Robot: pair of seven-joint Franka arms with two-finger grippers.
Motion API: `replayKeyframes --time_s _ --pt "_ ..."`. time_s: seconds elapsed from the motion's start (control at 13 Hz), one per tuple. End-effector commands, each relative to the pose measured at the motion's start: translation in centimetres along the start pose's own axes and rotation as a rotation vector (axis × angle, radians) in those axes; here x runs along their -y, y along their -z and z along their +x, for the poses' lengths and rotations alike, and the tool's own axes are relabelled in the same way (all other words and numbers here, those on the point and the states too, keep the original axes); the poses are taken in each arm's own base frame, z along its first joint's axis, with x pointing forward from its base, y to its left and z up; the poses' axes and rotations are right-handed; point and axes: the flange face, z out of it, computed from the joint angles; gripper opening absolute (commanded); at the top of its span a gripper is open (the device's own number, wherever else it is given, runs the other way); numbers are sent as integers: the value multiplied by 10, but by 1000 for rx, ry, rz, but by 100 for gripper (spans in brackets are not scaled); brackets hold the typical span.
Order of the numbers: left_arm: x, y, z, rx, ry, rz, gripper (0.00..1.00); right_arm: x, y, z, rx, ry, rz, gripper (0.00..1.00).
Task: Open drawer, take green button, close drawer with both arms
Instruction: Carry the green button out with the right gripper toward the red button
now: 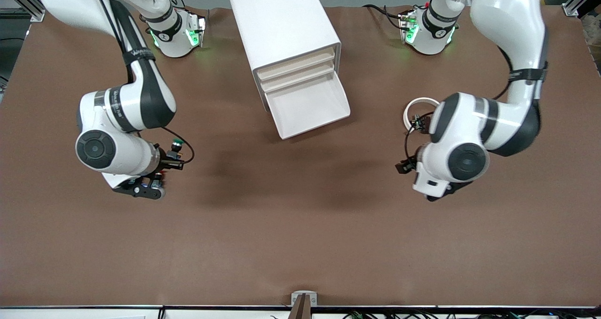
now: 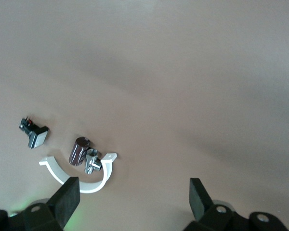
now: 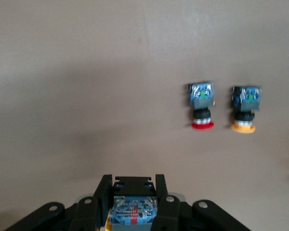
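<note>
- Fingers of the right gripper (image 3: 134,204), at the bottom centre of the right wrist view, pinch a blue-based part that looks like the button (image 3: 134,211); its cap is hidden there.
- At the lower left of the front view, a green cap peeks beside that wrist.
- Spread wide with nothing between them, the left gripper (image 2: 135,199) hovers over the table (image 1: 300,225) at the middle right, near a white ring (image 1: 418,106).
- At the upper centre, the drawer (image 1: 307,105) hangs open and looks empty.
- Opening and taking look done; closing remains.
- A red-capped button (image 3: 202,107) and an orange-capped button (image 3: 245,109) lie on the table.
</note>
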Motion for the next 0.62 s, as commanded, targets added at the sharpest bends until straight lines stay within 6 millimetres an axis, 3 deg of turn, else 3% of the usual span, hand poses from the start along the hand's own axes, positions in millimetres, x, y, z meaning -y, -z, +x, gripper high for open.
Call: replayKeyframes --time_s 0.0,0.54 --pt "-23 -22 -25 -48 -79 -3 100 -23 -39 19 -16 58 9 14" --pt "-102 -80 -92 -131 -247 -164 100 -20 -110 54 -70 123 -31 15"
